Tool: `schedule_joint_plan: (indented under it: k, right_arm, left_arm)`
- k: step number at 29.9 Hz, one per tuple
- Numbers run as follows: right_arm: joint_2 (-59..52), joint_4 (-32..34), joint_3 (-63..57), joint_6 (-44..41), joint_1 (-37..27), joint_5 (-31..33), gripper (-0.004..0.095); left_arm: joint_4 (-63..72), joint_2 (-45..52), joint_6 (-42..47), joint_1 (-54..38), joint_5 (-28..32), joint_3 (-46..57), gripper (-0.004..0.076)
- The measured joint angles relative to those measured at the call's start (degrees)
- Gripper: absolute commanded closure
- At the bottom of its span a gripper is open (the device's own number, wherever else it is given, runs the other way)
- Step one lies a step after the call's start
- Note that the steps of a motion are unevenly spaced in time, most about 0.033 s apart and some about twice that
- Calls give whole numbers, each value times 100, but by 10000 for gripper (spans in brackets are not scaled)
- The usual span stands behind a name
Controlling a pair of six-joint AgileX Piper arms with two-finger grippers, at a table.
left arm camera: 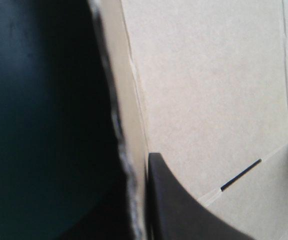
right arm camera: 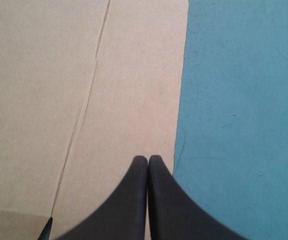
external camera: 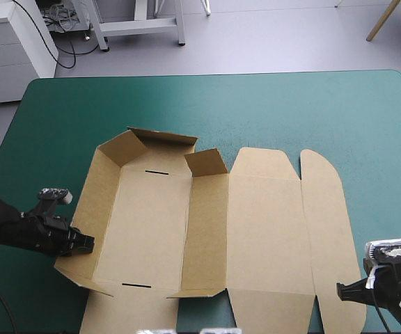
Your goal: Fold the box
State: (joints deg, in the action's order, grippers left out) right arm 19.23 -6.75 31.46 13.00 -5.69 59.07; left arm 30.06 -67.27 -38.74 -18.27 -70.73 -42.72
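The brown box (external camera: 256,229) lies spread on the teal-green cover, its left wall (external camera: 89,209) and far wall (external camera: 160,142) raised and its lid panels flat to the right. My left gripper (external camera: 85,243) is at the left wall's near end. In the left wrist view the wall's edge (left arm camera: 129,190) stands between the fingers of my left gripper (left arm camera: 136,167); one black finger (left arm camera: 184,210) shows on the inner side, the other is hidden. My right gripper (external camera: 341,291) is shut at the rounded lid flap's near right edge, and in its own view my right gripper (right arm camera: 148,159) rests over the board (right arm camera: 59,75).
Two narrow slots (external camera: 156,171) (external camera: 135,284) mark the box floor. Near flaps (external camera: 266,313) reach the table's front edge. Teal-green cover (external camera: 291,104) stretches from the box to the far edge, and more cover (right arm camera: 244,100) lies beside the lid flap.
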Motion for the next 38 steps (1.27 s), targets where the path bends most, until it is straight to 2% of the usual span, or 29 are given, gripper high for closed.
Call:
schedule_joint_plan:
  k: [2, 9, 15, 22, 32, 38]
  right_arm:
    - [0, 0, 0, 0, 0, 0, 927]
    - [0, 0, 0, 0, 0, 0, 927]
    - [0, 0, 0, 0, 0, 0, 927]
    - [0, -7, 0, 0, 0, 0, 927]
    - [0, -60, 0, 0, 0, 0, 927]
    - [0, -77, 0, 0, 0, 0, 927]
  left_arm:
    - [-314, 0, 246, 406, 89, -390, 734]
    - [-1533, -113, 816, 2029, 994, -1813, 734]
    - [-2459, -438, 619, 3181, 1865, -2650, 734]
    - [-2958, -871, -251, 4255, 2869, -3024, 734]
    - [-4820, -1402, -298, 5646, 4030, -3049, 734]
    - [-5824, -1656, -136, 6302, 4353, -3055, 734]
